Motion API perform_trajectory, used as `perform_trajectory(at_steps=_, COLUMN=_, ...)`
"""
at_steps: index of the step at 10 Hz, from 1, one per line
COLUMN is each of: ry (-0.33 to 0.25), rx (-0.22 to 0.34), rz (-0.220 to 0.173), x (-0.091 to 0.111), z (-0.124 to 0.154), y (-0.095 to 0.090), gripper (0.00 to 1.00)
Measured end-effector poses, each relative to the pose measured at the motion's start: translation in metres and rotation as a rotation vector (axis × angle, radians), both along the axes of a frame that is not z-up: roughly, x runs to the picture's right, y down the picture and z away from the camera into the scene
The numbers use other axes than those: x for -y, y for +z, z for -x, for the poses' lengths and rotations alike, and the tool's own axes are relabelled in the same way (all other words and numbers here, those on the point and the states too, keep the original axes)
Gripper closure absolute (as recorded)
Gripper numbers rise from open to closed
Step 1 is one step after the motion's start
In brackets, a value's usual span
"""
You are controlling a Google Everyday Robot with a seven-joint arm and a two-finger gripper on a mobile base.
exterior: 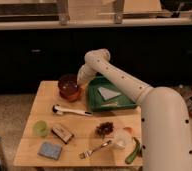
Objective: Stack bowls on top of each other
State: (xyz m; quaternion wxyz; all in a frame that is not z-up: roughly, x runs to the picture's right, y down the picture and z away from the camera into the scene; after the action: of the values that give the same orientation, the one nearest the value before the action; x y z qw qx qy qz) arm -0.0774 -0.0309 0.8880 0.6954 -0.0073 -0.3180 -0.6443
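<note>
I have the gripper [80, 81] over the far side of the table [45, 102], right at the right rim of the maroon bowl [67, 84]. Whether it is spread or pinching that rim, I cannot tell. The maroon bowl is just above the orange bowl [73, 96], just left of the green tray [120, 103]. A green cup [40, 128] stands near-left, well apart.

Maroon-brown bowl [67, 84]: dark, glossy, round, upright; just above orange bowl [72, 95]. Orange bowl: shallower, upright, only near rim showing beneath. Stack position: far edge of table [34, 107], left of centre. Gripper [81, 80]: at right rim of maroon-brown bowl.
</note>
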Motion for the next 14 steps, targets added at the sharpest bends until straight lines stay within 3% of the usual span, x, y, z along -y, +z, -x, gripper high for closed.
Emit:
perform_trajectory(at_steps=4, ry=0.016, rx=0.019, rz=0.023, x=-0.011, z=0.003, y=0.017, gripper=0.96)
perform_trajectory(at_steps=7, ry=0.014, rx=0.025, rz=0.044, x=-0.015, z=0.007, y=0.023, gripper=0.71)
perform_trajectory(at_steps=11, ry=0.011, rx=0.026, rz=0.058, x=-0.016, z=0.014, y=0.025, gripper=0.3)
perform_trajectory(at_steps=12, ry=0.01, rx=0.016, rz=0.06, x=-0.016, z=0.015, y=0.026, gripper=0.22)
perform_trajectory(at_steps=14, ry=0.008, rx=-0.002, rz=0.059, x=-0.015, z=0.014, y=0.028, gripper=0.2)
